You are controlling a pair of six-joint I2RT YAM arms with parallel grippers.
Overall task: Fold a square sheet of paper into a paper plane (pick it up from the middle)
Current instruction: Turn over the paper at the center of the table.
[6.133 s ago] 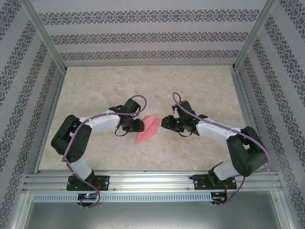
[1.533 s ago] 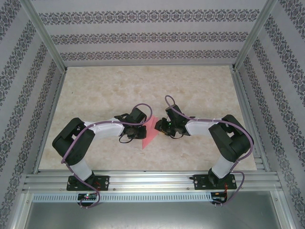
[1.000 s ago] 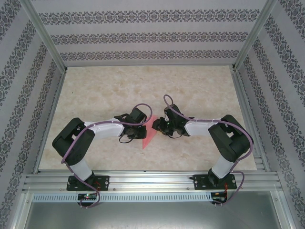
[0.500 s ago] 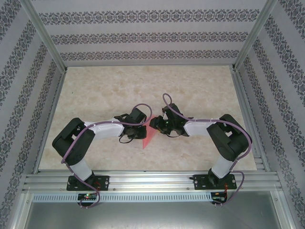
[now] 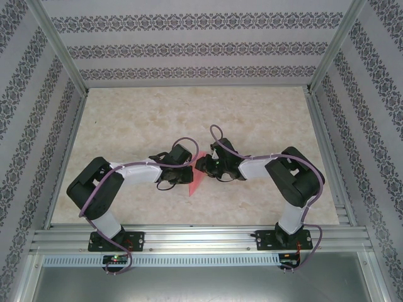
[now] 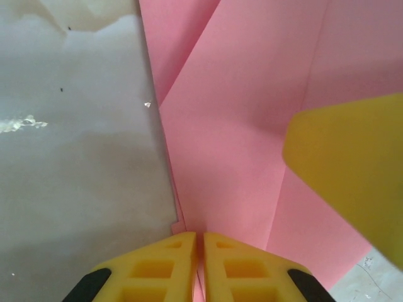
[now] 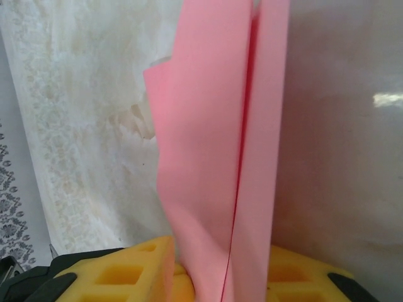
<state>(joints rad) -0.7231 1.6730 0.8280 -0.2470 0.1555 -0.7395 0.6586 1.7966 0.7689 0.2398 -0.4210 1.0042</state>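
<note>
The pink-red paper plane [image 5: 194, 181] lies folded on the table between my two grippers, its point toward the near edge. In the left wrist view the paper plane [image 6: 233, 126] spreads flat with its creases showing. My left gripper [image 6: 199, 238] is nearly closed at its near edge, the jaws slightly apart with paper in the slit. One yellow finger [image 6: 346, 170] of the right gripper lies over the paper's right side. In the right wrist view the folded layers [image 7: 214, 157] stand upright between the spread fingers of my right gripper [image 7: 220, 246]. From above, the left gripper [image 5: 181, 174] and right gripper [image 5: 203, 165] nearly touch.
The beige marbled table [image 5: 189, 113] is enclosed by patterned walls and aluminium posts. An aluminium rail [image 5: 201, 239] runs along the near edge with both arm bases on it. Both arms reach inward to the table's middle.
My right gripper has slid leftward onto the paper, closing the gap to the left gripper. The left gripper has stayed on the paper with only a slight shift.
</note>
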